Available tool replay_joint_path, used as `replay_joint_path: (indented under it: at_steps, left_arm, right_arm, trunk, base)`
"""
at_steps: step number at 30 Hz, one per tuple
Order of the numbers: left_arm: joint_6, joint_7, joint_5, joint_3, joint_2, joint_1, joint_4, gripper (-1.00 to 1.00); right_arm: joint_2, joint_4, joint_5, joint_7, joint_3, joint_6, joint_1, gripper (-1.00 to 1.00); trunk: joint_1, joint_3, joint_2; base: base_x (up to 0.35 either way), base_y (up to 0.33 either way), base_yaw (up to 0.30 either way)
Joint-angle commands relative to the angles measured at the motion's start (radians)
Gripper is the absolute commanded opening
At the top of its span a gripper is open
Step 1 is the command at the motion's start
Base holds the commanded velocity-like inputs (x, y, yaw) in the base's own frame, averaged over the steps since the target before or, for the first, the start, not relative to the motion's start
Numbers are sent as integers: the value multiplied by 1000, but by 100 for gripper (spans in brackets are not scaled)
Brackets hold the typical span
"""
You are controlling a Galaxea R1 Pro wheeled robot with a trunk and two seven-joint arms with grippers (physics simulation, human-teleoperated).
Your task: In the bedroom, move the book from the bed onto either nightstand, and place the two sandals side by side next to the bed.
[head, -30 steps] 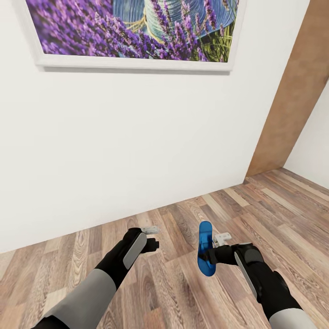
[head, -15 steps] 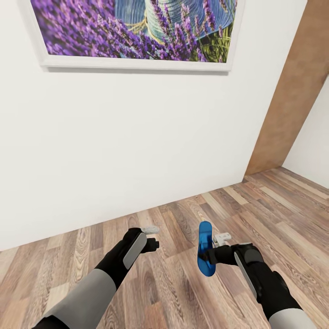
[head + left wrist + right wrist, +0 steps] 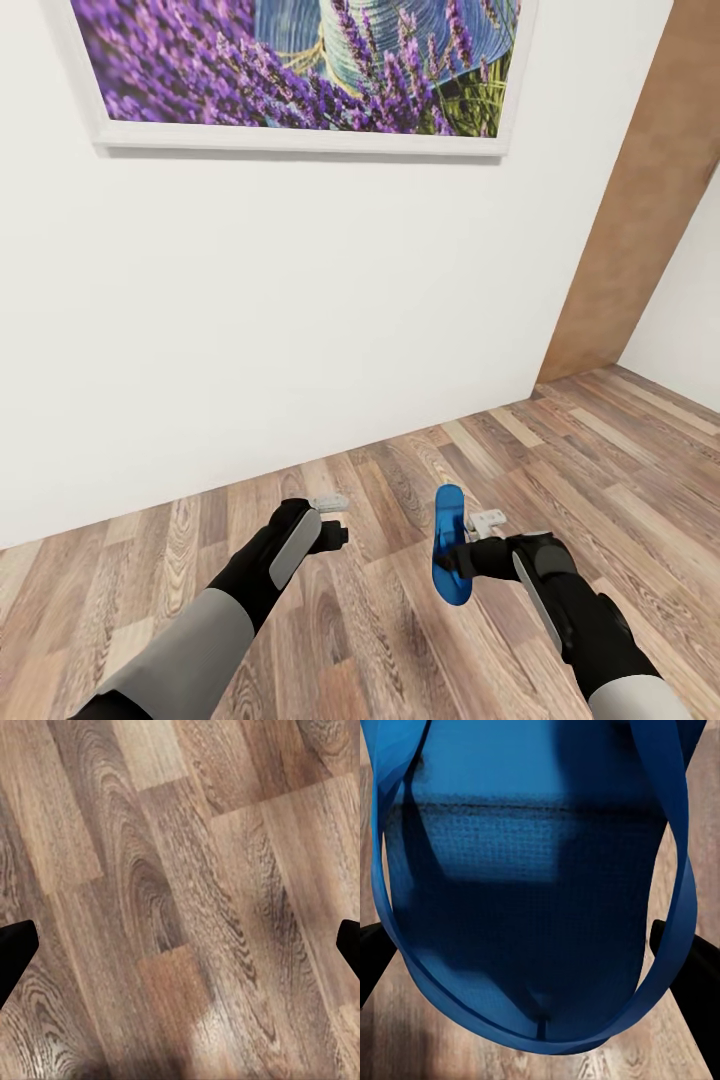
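Note:
My right gripper is shut on a bright blue sandal, which hangs on edge above the wood-plank floor. In the right wrist view the sandal fills the picture, sole and thong straps up close, with a dark fingertip at each side. My left gripper hangs beside it over bare planks; its fingertips stand wide apart at the picture's edges, open and empty. The book, the bed, the nightstand and the other sandal are out of view.
A white wall rises close ahead, with the framed lavender picture high on it. A brown wooden door stands at the right, where the floor runs on past the corner.
The view has crept slightly, the wall and picture sliding a little. Both arms and the sandal keep their places in the picture.

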Motion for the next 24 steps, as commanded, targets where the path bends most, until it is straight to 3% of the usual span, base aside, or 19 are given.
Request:
replay_joint_path:
  at_steps: [1, 10, 24]
  left_arm:
    - [1, 10, 10, -1, 0, -1, -1, 100]
    - [1, 10, 10, -1, 0, -1, -1, 100]
    - [1, 11, 10, -1, 0, -1, -2, 100]
  right_arm:
    - [-1, -1, 7, 6, 1, 3, -1, -100]
    - [0, -1, 7, 6, 2, 3, -1, -100]
    - [-1, -1, 8, 6, 2, 3, -1, -100]
  trunk:
    - [0, -1, 0]
    - [0, -1, 0]
    - [0, -1, 0]
  base:
    - [-2, 139, 0]
    - [-1, 170, 0]
    - [0, 31, 0]
